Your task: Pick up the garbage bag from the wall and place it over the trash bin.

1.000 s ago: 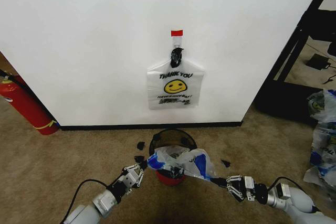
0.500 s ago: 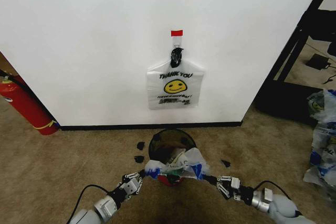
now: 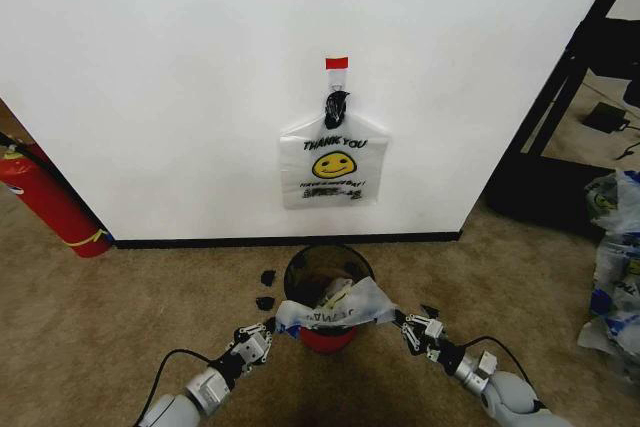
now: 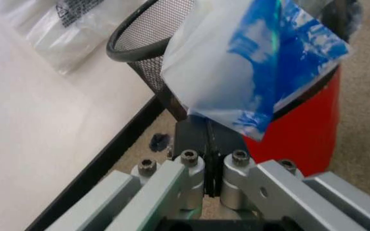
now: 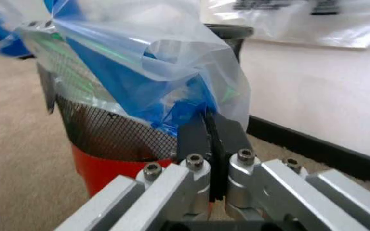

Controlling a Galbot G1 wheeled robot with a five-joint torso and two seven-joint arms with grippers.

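While both grippers pinch the garbage bag over the trash bin, fire extinguisher well left

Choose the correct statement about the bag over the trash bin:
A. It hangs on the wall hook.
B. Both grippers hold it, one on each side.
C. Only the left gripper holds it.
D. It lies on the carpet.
B: the left gripper and the right gripper each pinch one side of the garbage bag, stretched across the trash bin.
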